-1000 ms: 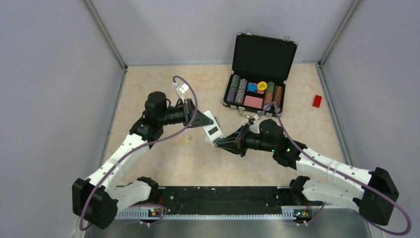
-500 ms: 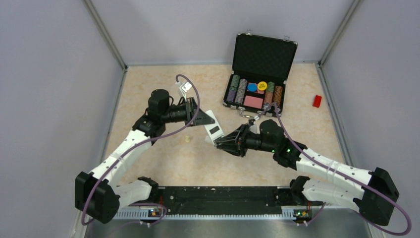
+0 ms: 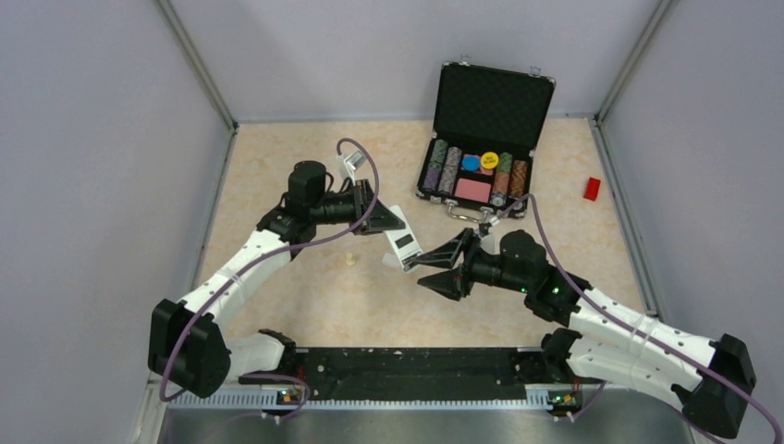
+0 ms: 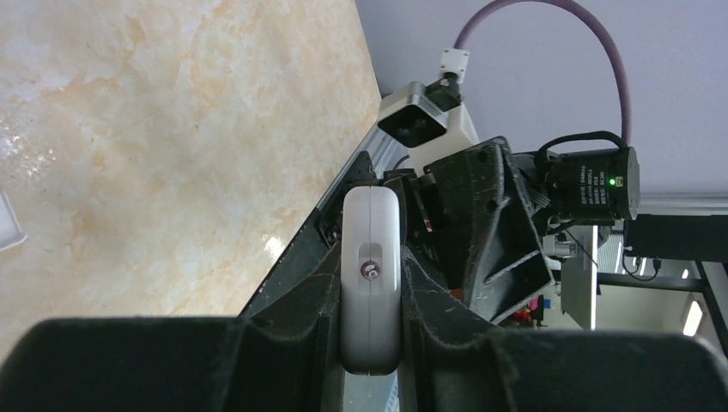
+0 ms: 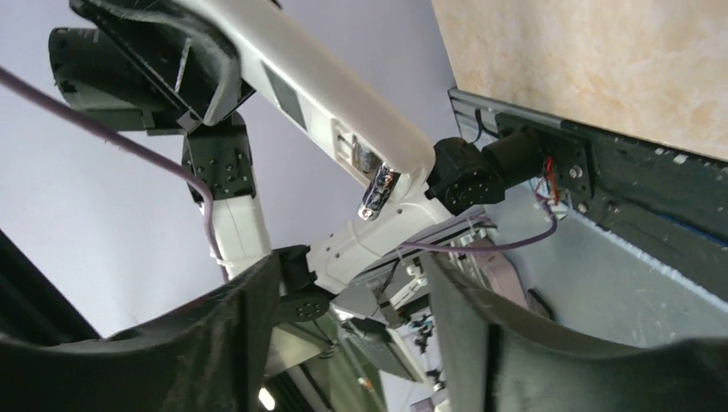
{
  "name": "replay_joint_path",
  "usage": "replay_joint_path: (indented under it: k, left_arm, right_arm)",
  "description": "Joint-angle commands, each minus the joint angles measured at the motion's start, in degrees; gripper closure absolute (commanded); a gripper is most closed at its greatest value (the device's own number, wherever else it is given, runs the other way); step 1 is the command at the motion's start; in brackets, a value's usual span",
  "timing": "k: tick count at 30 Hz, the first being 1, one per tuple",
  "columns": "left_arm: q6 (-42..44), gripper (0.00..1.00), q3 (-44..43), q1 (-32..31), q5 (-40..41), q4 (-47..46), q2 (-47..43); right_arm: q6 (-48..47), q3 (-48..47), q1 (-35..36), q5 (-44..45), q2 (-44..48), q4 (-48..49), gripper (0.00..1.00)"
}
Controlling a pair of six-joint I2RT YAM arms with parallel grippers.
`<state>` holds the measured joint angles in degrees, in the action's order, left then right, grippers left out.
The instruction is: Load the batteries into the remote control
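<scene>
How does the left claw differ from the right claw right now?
The left claw is shut on the remote; the right claw is open and holds nothing. The left claw grips one end of the remote; the right claw faces the other end. Both are black.

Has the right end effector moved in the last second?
Yes. The right end effector backed off the remote control slightly rightward, jaws opening.

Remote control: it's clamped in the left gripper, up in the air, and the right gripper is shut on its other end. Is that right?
Not quite. The right gripper is open, jaws spread wide just short of the remote control's free end, as the right wrist view shows. The left gripper does clamp it in the air.
</scene>
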<state>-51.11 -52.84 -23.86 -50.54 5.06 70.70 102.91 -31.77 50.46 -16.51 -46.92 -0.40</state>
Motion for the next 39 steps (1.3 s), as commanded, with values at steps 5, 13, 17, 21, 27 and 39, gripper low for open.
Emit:
replay_joint_path:
  k: [5, 13, 17, 21, 27, 39]
  left_arm:
    - [-2.11, 1.00, -2.82, 0.30, -3.53, 0.17, 1.13]
    - [-4.32, 1.00, -3.23, 0.35, -6.05, -0.30, 1.21]
    - [-5.91, 1.00, -3.15, 0.30, -7.12, -1.73, 1.78]
    - [-6.43, 1.00, -3.30, 0.30, -8.00, -2.37, 2.39]
    - [-6.54, 1.00, -3.68, 0.30, -9.51, -3.26, 3.38]
    - [-3.34, 1.00, -3.38, 0.30, -9.12, -1.42, 2.53]
  right_arm:
    - [-24.82, -9.60, -0.91, 6.66, 2.94, -14.52, 0.11]
    - [-57.97, -24.12, -0.98, 4.97, -7.00, -23.04, 0.03]
    - [-66.25, -28.22, -0.96, -0.06, -11.46, -24.99, 0.01]
    - [-71.61, -29.41, -0.97, -2.14, -13.23, -27.14, 0.01]
    - [-74.23, -29.33, -0.97, -6.13, -15.12, -27.56, 0.04]
    - [-71.19, -26.59, -0.91, -6.03, -16.59, -24.41, 0.09]
